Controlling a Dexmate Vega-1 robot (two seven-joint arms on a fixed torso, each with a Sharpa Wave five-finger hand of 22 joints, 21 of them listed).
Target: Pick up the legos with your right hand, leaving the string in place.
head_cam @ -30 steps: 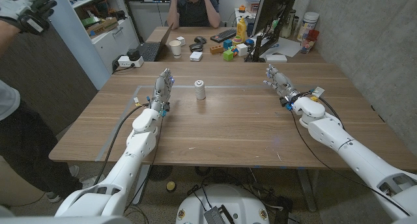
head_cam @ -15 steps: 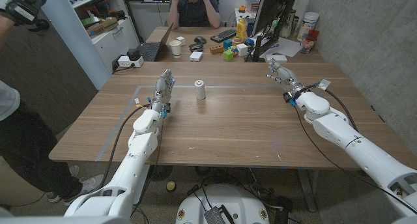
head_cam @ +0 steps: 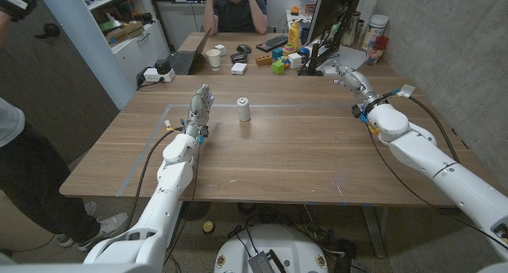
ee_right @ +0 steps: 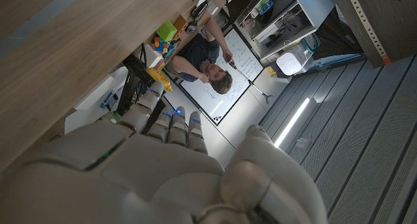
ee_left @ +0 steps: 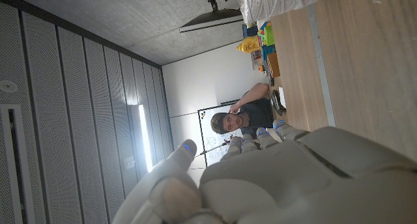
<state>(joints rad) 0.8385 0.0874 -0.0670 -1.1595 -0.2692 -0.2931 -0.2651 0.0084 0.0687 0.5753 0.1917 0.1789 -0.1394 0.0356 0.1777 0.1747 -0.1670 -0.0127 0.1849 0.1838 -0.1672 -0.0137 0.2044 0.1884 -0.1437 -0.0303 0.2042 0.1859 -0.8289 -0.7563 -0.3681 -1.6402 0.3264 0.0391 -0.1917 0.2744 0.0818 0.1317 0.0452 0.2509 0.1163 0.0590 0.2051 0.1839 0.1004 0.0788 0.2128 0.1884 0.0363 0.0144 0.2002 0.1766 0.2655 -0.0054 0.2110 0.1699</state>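
- Wooden table [head_cam: 270,158] across the middle of the head view, with a faint taped line along its far part.
- White spool of string [head_cam: 244,109] upright just above frame centre, slightly left, on the table.
- Left hand [head_cam: 198,109] left of the string, near it but apart, held up over the table with fingers [head_cam: 204,93] pointing away from the robot; fingers straight and close together, holding nothing.
- Same left hand [ee_left: 273,178] seen from behind in the left wrist view, fingertips lined up side by side, nothing in the grasp.
- Right hand [head_cam: 353,78] in the upper right of the head view, over the table's far right edge, fingers reaching toward the clutter behind; holding nothing, fingers loosely extended.
- Right hand [ee_right: 163,159] in the right wrist view again shown from the back, fingers together, no object in them.
- Legos [head_cam: 279,63] as coloured blocks on the second table [head_cam: 198,41] behind, upper middle of the frame, left of the right hand and apart from it.
- Monitor [head_cam: 325,15] and yellow bottle [head_cam: 294,35] beside the legos.
- Person [head_cam: 234,7] seated at the top centre, hands raised to the head.
- Another person's light shirt and dark trousers [head_cam: 32,186] at the left edge.
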